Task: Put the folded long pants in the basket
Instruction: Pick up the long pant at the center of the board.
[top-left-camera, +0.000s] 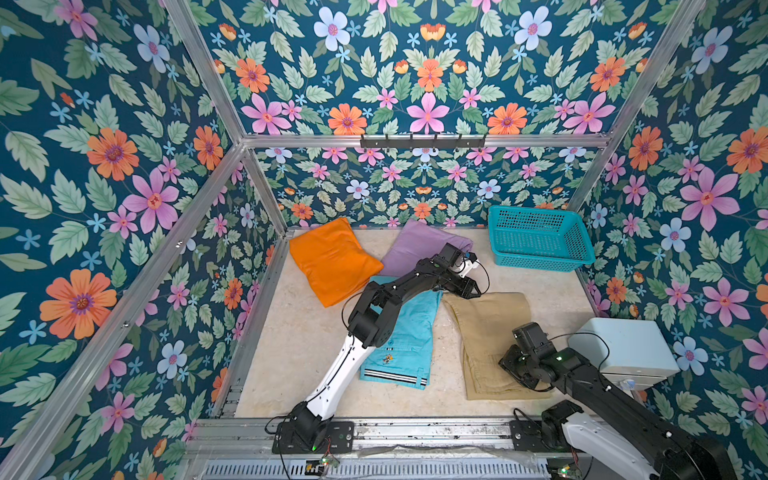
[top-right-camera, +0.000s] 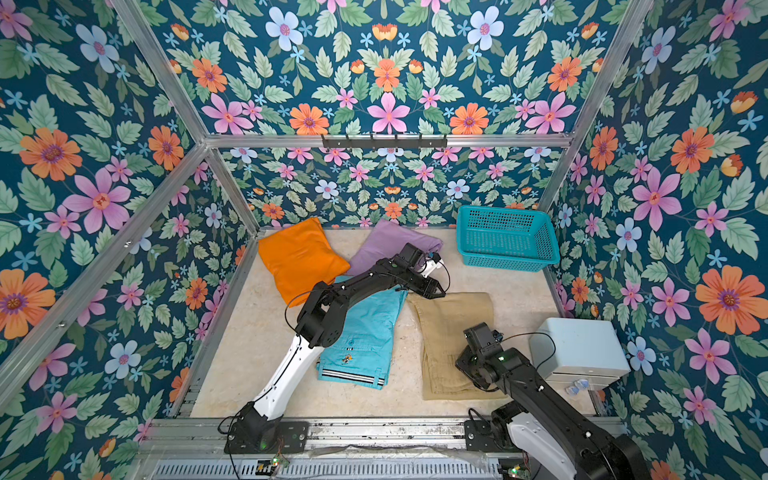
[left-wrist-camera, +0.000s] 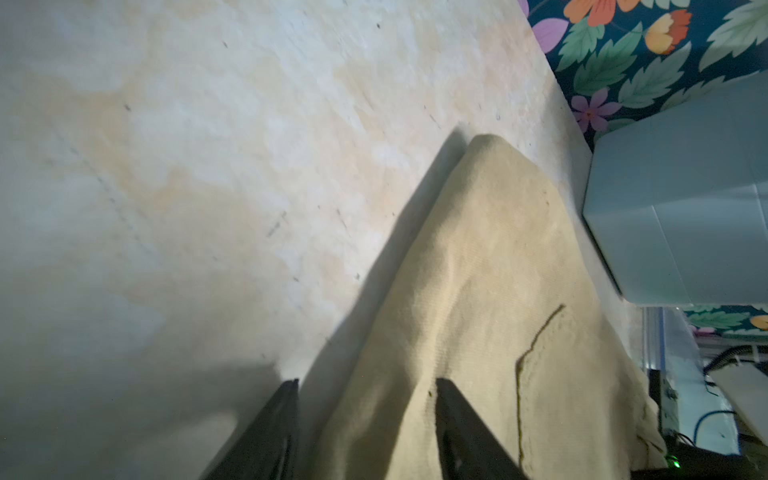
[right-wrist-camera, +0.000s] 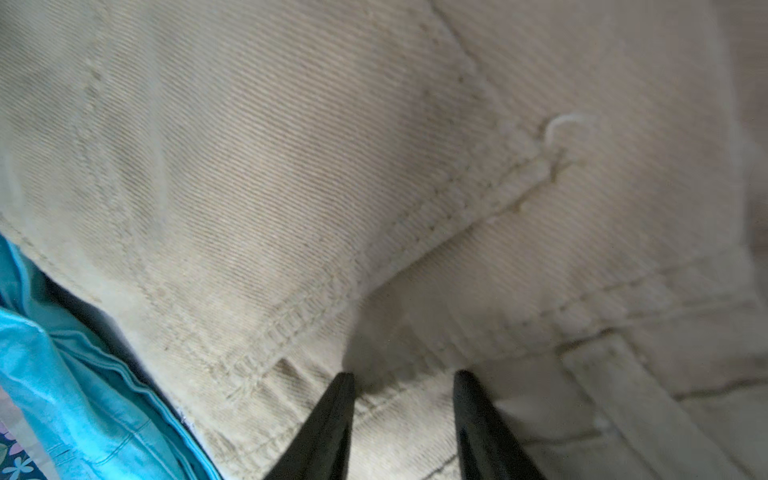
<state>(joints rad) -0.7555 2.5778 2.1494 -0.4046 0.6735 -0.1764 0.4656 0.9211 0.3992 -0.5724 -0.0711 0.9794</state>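
Both on tan pants (top-left-camera: 490, 328): left hand (left-wrist-camera: 368, 386) straddling, right hand (right-wrist-camera: 403, 376) opening.

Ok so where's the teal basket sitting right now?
In both top views the basket sits in the far right corner against the back wall, just right of the lilac pants and beyond the tan pants.

Bare table (top-left-camera: 548, 291) is lying open in front of the basket (top-left-camera: 540, 262), up to the tan pants (top-left-camera: 490, 328); farther in front, the box (top-left-camera: 619, 349) is blocking.

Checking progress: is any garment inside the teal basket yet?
No, the basket shows only its bare mesh floor in a top view.
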